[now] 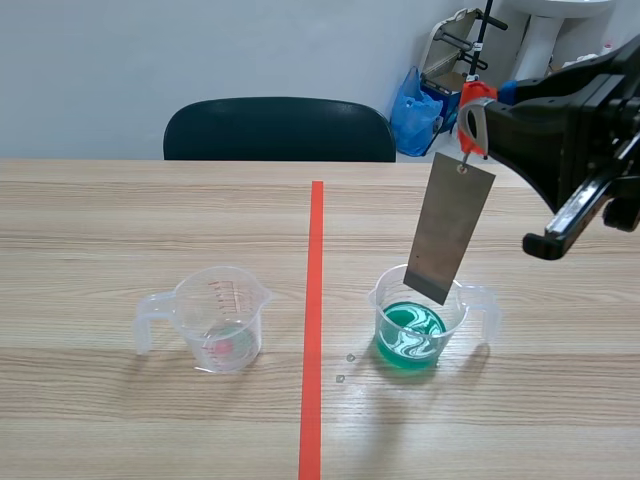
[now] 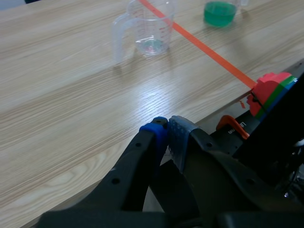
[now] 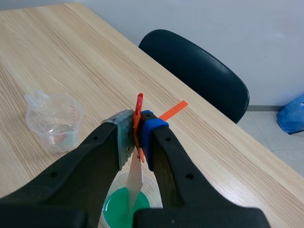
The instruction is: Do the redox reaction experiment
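My right gripper (image 3: 137, 135) pinches the orange loop (image 3: 139, 102) so the metal plate (image 1: 450, 228) hangs freely over the cup of green liquid (image 1: 382, 296), ready for dipping. My left gripper (image 2: 167, 129), pressed together empty, sits apart.

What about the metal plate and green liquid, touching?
Cannot tell: scene and right wrist views put the lower end of the metal plate over the green liquid, neither gap nor contact plain.

Rim of green cup (image 2: 220, 13) in frame
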